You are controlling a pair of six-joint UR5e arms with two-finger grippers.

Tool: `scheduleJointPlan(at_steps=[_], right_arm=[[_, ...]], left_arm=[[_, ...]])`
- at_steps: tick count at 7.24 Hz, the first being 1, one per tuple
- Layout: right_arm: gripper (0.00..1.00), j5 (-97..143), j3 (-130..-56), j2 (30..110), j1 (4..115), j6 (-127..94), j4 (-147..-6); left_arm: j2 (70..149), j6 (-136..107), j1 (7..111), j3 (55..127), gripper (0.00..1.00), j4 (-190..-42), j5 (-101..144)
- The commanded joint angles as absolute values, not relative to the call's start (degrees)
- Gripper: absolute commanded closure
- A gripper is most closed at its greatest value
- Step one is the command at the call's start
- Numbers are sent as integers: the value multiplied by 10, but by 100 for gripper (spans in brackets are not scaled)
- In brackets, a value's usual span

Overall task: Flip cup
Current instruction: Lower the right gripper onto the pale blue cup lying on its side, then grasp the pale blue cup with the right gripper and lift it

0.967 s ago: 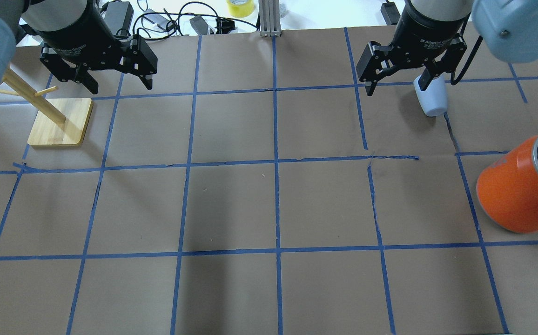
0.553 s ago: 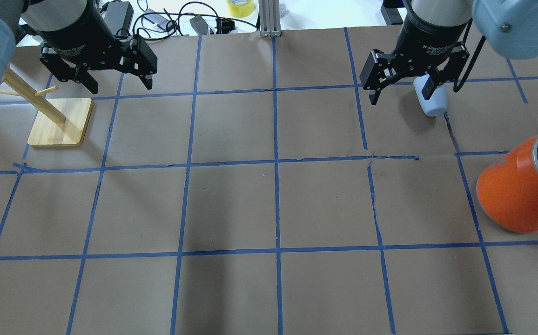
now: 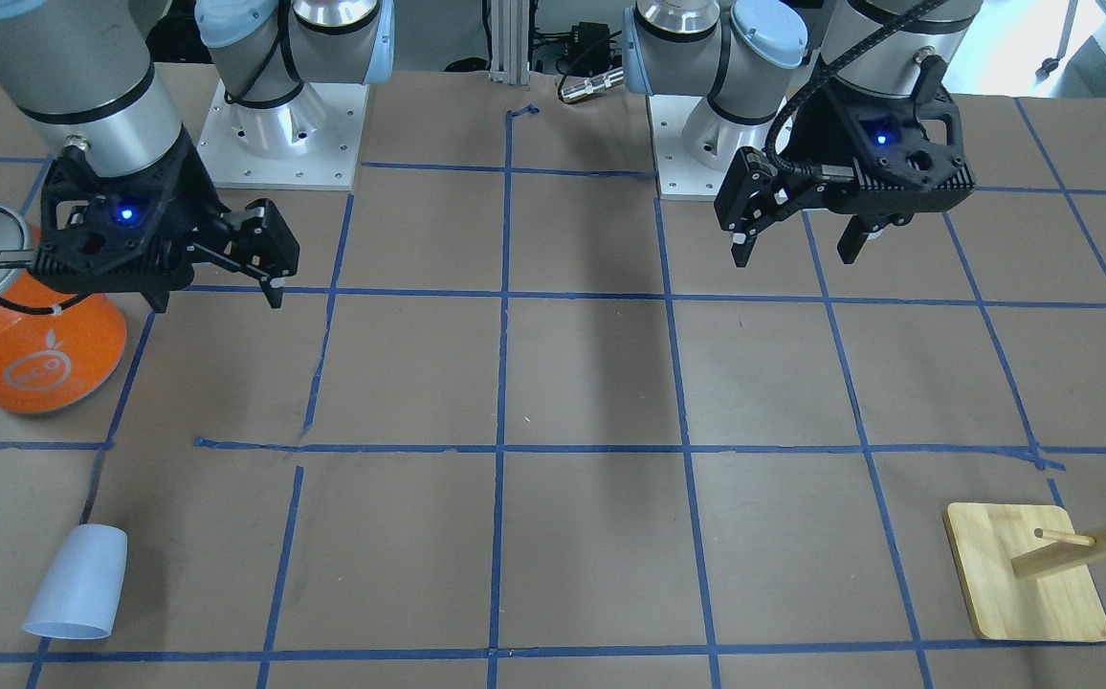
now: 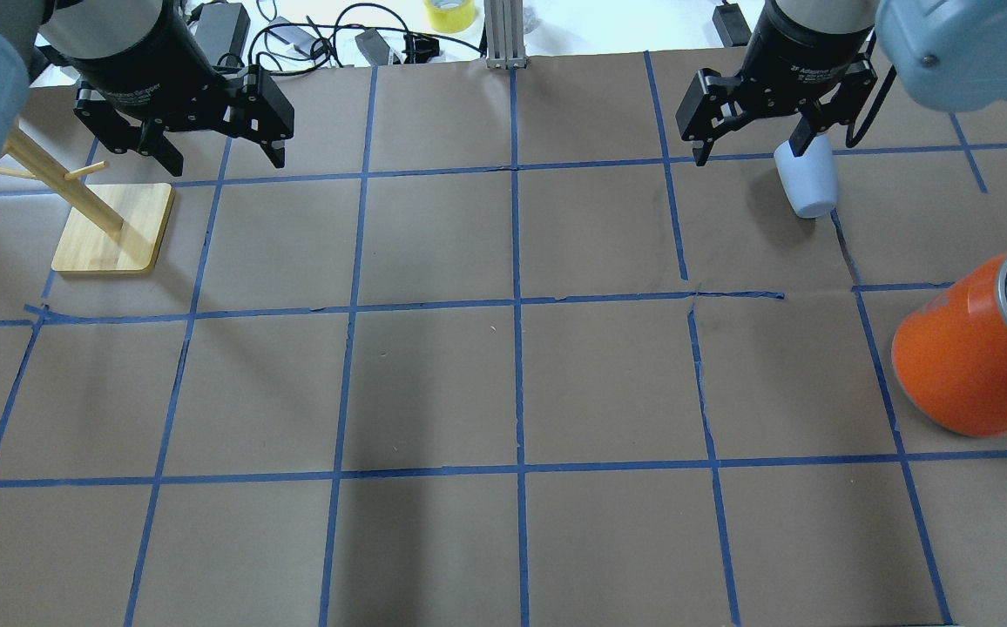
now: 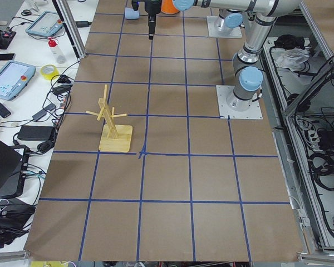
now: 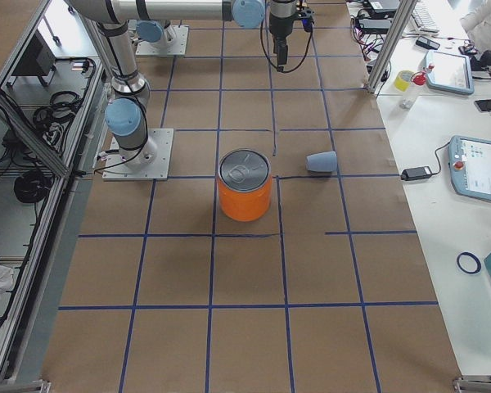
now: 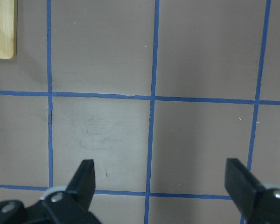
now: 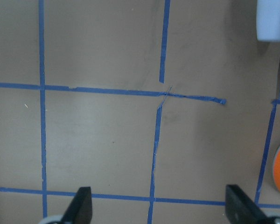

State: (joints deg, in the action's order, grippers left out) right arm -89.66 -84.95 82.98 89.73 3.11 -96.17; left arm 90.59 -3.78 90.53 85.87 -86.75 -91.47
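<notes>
Surface: a table [image 4: 434,383] is wearing brown paper, and blue tape lines [image 4: 518,392] are dividing it into a grid of squares.

Item 1. The right gripper [image 4: 752,150] is hanging above the middle part of the table on the robot's right. Its jaws are standing wide apart and carrying nothing. Its wrist view is showing both fingertips with only paper and tape between them.

Item 2. The left gripper [image 4: 226,161] is hanging above the middle part on the robot's left. It is likewise spread wide and empty.

Item 3. The cup [image 4: 808,187], pale bluish-white, is lying on its side on the paper, over a tape line. Its wider end is pointing away from the robot. In the overhead view one finger of the right gripper is overlapping the cup's far end. The front-facing view is showing the gripper clear of the cup and not touching it. In the right wrist view the cup is sitting in the top right corner, cut by the frame.

Item 4. An orange can with a silver top [image 4: 965,366] is standing upright nearer the robot than the cup, and apart from it.

Item 5. A wooden peg rack [image 4: 116,231] on a square base is standing well below and beyond the left gripper. A corner of its base is showing in the left wrist view.

Item 6. A yellow tape roll [image 4: 449,13] and black cables [image 4: 312,39] are lying beyond the table's far edge.
</notes>
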Motion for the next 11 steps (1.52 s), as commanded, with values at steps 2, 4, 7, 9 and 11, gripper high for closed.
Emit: scheduleJointPlan(at_steps=[2,4,7,9,11], right_arm=[[0,-900,-844,755,834,41,-1016],[0,-926,-840,688,775,71,-1097],[1,-925,-845,603,757,115,-1192],[0,-900,-847,587,756,152,-1214],[0,-899,-847,555,744,160,-1260]], left_arm=[[906,-38,905,859,0,-867,-914],[906,-38,905,859,0,-867,-915],[905,-39,905,859,0,-867,-914],[907,-40,905,859,0,-867,-914],[907,-40,905,859,0,-867,-914]])
